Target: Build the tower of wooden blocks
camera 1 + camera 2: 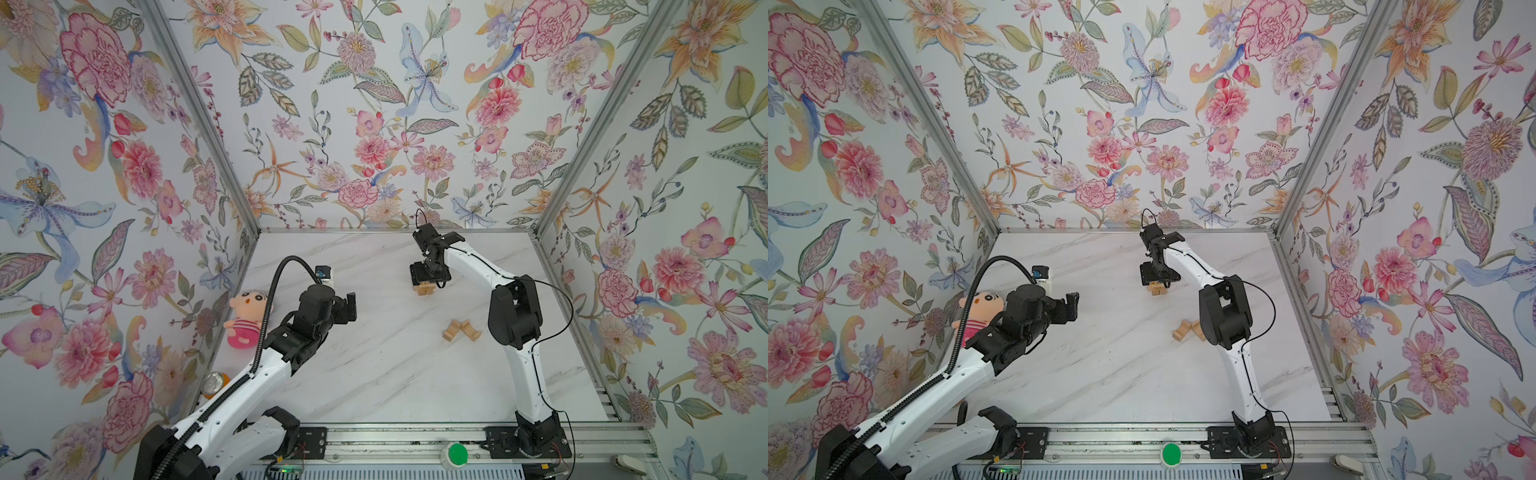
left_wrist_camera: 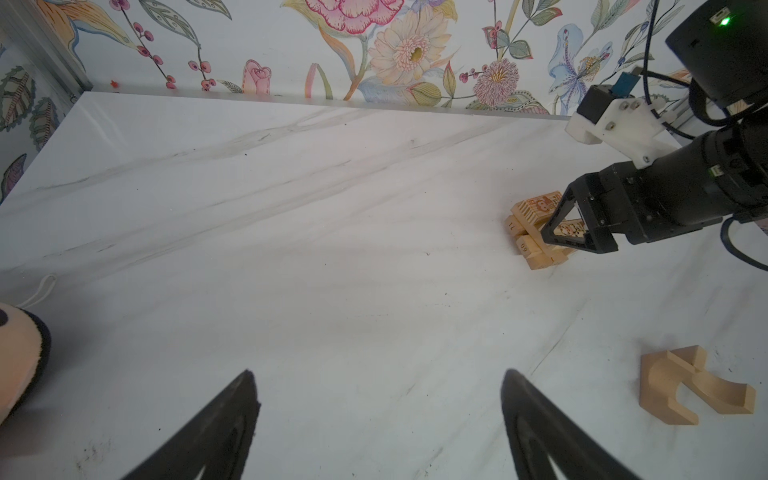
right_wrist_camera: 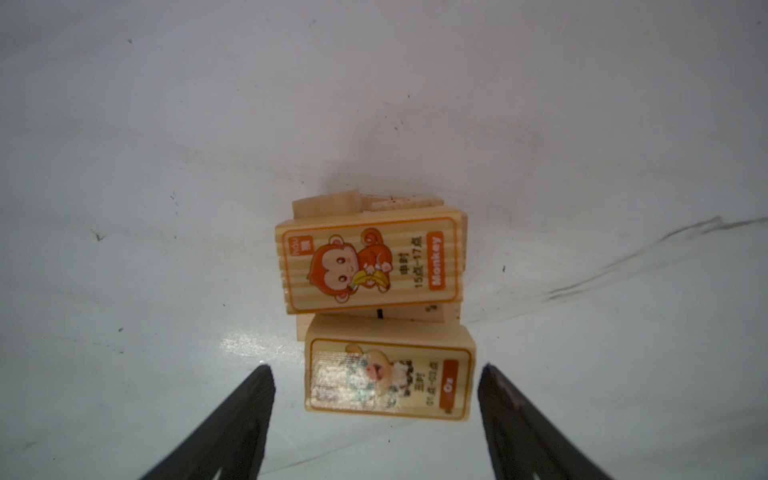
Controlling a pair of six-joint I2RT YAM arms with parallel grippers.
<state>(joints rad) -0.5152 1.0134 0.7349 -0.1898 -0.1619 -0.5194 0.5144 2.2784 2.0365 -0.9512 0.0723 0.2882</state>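
The tower [image 1: 426,287] [image 1: 1158,288] is a short crisscrossed stack of tan wood blocks at the back middle of the table. On its top lie a Monkey-printed block [image 3: 370,266] and an Ox-printed block [image 3: 388,378], side by side. My right gripper [image 3: 376,370] [image 1: 429,277] hangs over the tower, open. Its fingers [image 2: 552,226] straddle the Ox block with a small gap on each side. A cluster of loose wood blocks [image 1: 461,330] [image 1: 1187,330] [image 2: 690,386] lies nearer the front. My left gripper [image 2: 378,378] [image 1: 351,306] stands open over bare table, left of the tower.
A pink plush doll [image 1: 243,320] [image 1: 976,311] lies by the left wall, an orange drink can [image 1: 214,384] in front of it. The small white and blue thing is the wrist camera mount on my left arm. Floral walls close three sides.
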